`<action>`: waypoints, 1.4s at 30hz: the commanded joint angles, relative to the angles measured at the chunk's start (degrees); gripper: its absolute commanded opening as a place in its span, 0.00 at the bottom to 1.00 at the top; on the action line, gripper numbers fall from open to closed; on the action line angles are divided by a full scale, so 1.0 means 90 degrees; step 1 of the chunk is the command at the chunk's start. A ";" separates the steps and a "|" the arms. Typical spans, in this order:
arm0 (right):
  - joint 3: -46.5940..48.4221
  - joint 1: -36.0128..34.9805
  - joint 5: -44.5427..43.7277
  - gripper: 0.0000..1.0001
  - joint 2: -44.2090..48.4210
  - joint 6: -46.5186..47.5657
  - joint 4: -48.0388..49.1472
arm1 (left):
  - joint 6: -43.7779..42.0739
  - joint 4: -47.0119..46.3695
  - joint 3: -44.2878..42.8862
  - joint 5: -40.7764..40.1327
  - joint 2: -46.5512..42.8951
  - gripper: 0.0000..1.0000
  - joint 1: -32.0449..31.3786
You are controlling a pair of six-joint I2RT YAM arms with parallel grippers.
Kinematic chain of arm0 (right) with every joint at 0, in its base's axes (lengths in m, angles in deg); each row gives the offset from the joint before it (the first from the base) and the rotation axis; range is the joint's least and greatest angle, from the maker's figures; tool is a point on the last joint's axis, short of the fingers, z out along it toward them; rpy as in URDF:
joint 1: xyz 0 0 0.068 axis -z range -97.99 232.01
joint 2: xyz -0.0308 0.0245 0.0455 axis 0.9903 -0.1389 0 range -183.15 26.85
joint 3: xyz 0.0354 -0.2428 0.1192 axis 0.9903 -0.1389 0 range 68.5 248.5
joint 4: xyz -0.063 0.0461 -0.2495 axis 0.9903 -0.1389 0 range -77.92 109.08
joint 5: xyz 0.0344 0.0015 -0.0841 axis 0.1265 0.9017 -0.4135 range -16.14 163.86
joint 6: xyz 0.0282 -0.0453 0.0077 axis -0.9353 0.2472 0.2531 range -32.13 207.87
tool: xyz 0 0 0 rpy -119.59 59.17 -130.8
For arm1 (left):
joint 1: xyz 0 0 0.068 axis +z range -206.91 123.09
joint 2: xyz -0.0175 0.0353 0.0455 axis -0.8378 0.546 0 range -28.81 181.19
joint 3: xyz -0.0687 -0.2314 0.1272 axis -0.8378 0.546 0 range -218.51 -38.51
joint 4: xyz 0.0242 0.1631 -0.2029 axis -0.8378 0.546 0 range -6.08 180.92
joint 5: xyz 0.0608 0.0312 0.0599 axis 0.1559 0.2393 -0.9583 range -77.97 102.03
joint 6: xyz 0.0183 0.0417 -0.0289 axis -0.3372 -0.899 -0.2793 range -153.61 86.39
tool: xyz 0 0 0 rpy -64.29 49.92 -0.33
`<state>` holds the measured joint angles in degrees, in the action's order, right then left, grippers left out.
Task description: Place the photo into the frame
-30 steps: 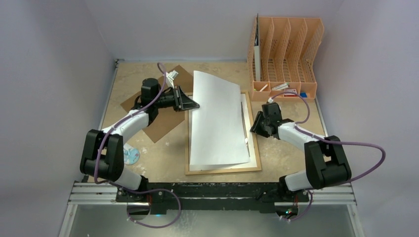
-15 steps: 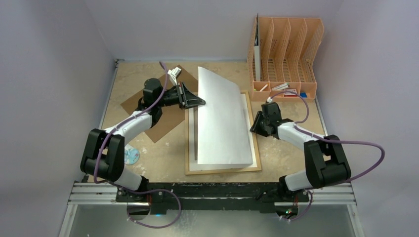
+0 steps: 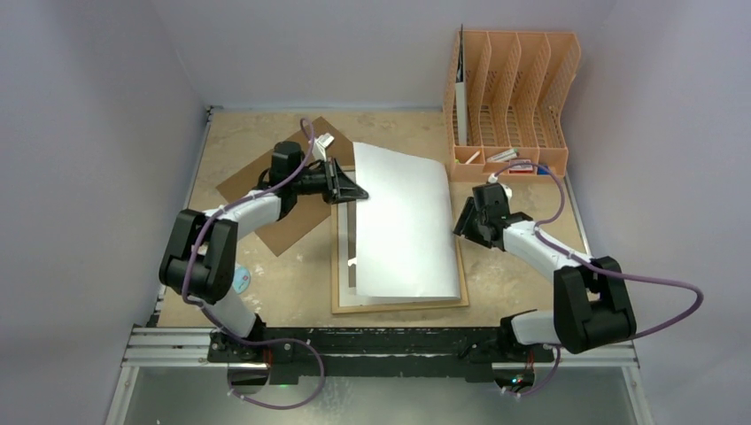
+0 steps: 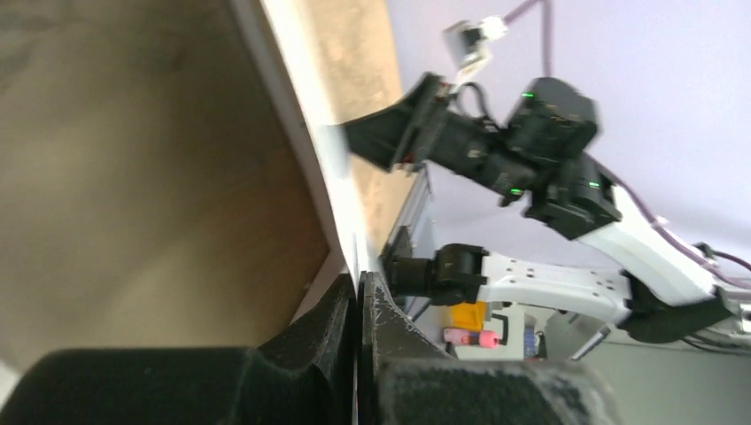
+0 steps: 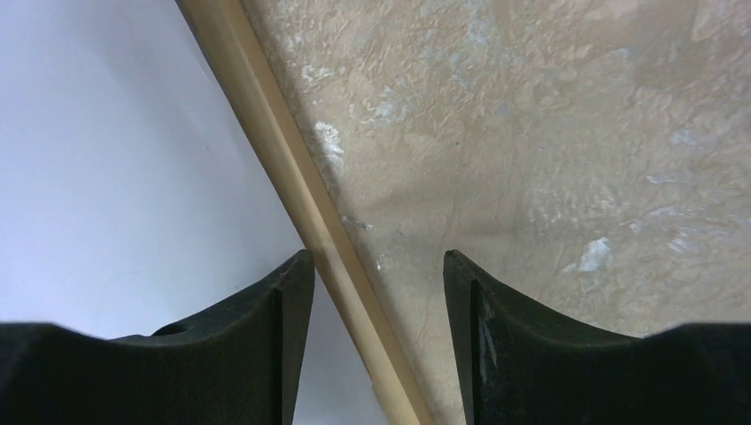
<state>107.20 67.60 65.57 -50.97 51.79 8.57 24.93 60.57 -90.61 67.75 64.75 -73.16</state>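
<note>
The frame [image 3: 398,305], with a thin light-wood border, lies flat in the middle of the table. A large white sheet [image 3: 407,221] covers most of it, leaving a grey strip bare along the frame's left side. My left gripper [image 3: 359,190] is shut on the sheet's far left corner; in the left wrist view the thin white edge [image 4: 317,142] runs straight into the closed jaws [image 4: 359,282]. My right gripper [image 3: 462,226] stands open at the frame's right edge, its fingers astride the wood border [image 5: 292,168] without touching it [image 5: 376,266]. The photo is hidden.
A brown fibreboard panel [image 3: 283,221] lies on the table under my left arm. An orange file organiser [image 3: 514,88] stands at the back right. A small round disc [image 3: 239,282] sits by the left arm's elbow.
My left gripper has carried the sheet's corner right and lower. The sheet now lies flatter and further right, uncovering the frame's left strip. The right jaws stand wider.
</note>
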 commanded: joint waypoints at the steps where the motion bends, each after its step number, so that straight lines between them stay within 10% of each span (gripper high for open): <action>1: 0.0256 0.0058 -0.0409 0.59 0.0165 -0.0137 -0.0358 | -0.2355 0.3016 -0.0845 -0.0218 0.0262 0.00 0.0103; 17: 0.0235 0.0097 -0.0517 0.60 0.0367 -0.0201 -0.0494 | -0.3225 0.3884 -0.0906 -0.1026 0.0874 0.00 0.0125; 34: 0.0041 0.0098 -0.0373 0.60 0.0472 -0.0269 -0.0395 | -0.1525 0.1741 -0.0066 -0.1798 0.0650 0.00 0.0126; 42: -0.0019 0.0095 -0.0314 0.60 0.0434 -0.0269 -0.0335 | -0.2363 0.3063 -0.0648 -0.2085 0.0776 0.00 0.0173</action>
<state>107.66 68.21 62.90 -47.98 50.33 5.32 7.03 84.96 -92.93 50.99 72.70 -72.07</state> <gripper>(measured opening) 0.598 0.023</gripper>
